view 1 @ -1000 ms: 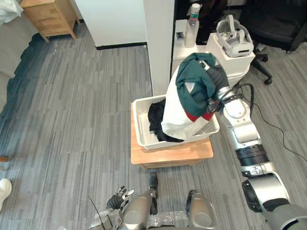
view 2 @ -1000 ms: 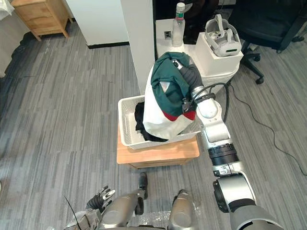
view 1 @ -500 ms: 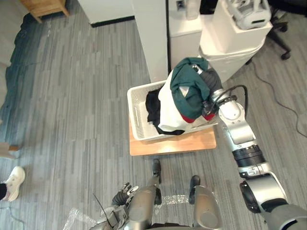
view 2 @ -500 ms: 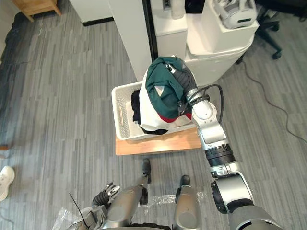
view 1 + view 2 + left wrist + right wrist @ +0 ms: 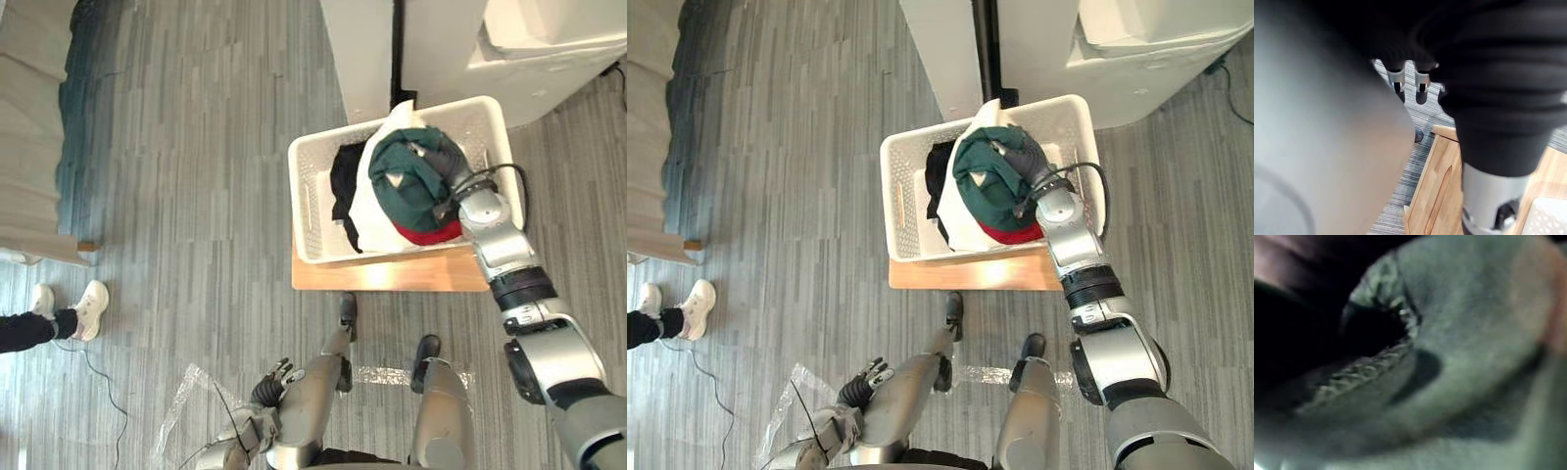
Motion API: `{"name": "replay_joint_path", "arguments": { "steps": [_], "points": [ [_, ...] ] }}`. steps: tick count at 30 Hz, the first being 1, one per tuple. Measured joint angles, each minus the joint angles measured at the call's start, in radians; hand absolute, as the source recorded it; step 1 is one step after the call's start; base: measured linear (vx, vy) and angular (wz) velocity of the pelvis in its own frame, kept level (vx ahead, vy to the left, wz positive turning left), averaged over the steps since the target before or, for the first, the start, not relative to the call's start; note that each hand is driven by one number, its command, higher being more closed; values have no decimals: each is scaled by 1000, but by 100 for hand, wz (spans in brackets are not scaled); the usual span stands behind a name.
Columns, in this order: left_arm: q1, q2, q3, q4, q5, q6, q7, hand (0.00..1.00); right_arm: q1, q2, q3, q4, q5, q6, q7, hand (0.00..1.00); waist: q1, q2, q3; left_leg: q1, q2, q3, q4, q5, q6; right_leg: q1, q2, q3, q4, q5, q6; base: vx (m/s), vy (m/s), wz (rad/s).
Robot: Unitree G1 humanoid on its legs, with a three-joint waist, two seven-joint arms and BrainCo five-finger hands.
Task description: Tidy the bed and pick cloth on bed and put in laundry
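– Well, what do we see from the head, looking down?
– We see a white basket (image 5: 309, 211) on a low wooden table (image 5: 392, 276). Our right hand (image 5: 446, 168) is over the basket, and a green, white and red cloth (image 5: 404, 191) hangs on it. The low part of the cloth is inside the basket, next to a black cloth (image 5: 345, 181).
– Does our right hand grip the cloth?
– We cannot tell. The cloth covers it.
– And our left hand (image 5: 272, 379)?
– It is low down near us, well apart from the basket. It is loose and holds nothing. At the edge of the grey floor (image 5: 196, 147) we see a person's white shoes (image 5: 93, 296).
– What do we see from the left wrist?
– We see silver fingers (image 5: 1396, 81) with dark tips. They are straight and bare, above the floor. Past them are the wooden table and a corner of the basket.
– And from the right wrist?
– We see cloth, very close. It is green-grey with a stitched edge. So here too we cannot tell what the right hand does under it.
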Motion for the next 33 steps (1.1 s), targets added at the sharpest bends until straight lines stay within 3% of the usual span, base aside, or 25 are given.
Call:
{"name": "replay_joint_path", "arguments": {
  "steps": [7,12,16,18,20,23,28,33],
  "points": [
    [10,1,15,3,24,-19,-27,0,3,-24,-38,19,-18,-111,1,0,-5,-1,0,71,6,21,-7,-4,5,79,7,6,-37,5,6,6,-48,-3],
    [18,4,41,0,50,-13,-33,0,26,-35,-60,10,-55,-144,-1,0,-9,-10,-1,127,27,68,-7,-26,19,153,37,37,-125,54,18,-12,-18,-23],
    [34,15,76,-2,79,2,-36,0,99,-32,-88,-62,-55,-149,0,0,-14,-61,-27,169,28,112,-7,-48,28,204,44,72,-193,87,31,35,20,-26],
    [62,23,100,5,92,7,-37,0,172,-16,-108,-105,-55,-152,1,0,-27,-109,-61,188,21,117,-7,-55,17,240,39,74,-229,94,40,85,33,-6],
    [64,34,109,11,111,8,-45,0,216,-10,-116,-106,-55,-153,2,0,-27,-136,-81,210,19,126,-7,-61,10,268,39,81,-252,100,45,86,27,-8],
    [68,27,130,50,119,8,-54,0,282,2,-138,-146,-54,-154,4,0,-27,-152,-136,228,16,135,-7,-72,-2,300,40,88,-296,113,46,79,25,-7],
    [84,10,155,99,133,7,-66,0,367,9,-154,-179,-60,-154,5,0,-31,-159,-202,265,14,160,-8,-97,20,345,43,108,-342,121,47,45,16,-15],
    [94,8,189,142,156,-2,-74,0,446,29,-158,-157,-291,-136,3,0,-50,-184,-248,289,12,190,-8,-113,23,370,49,133,-384,132,57,48,2,-18]
  ]
}}
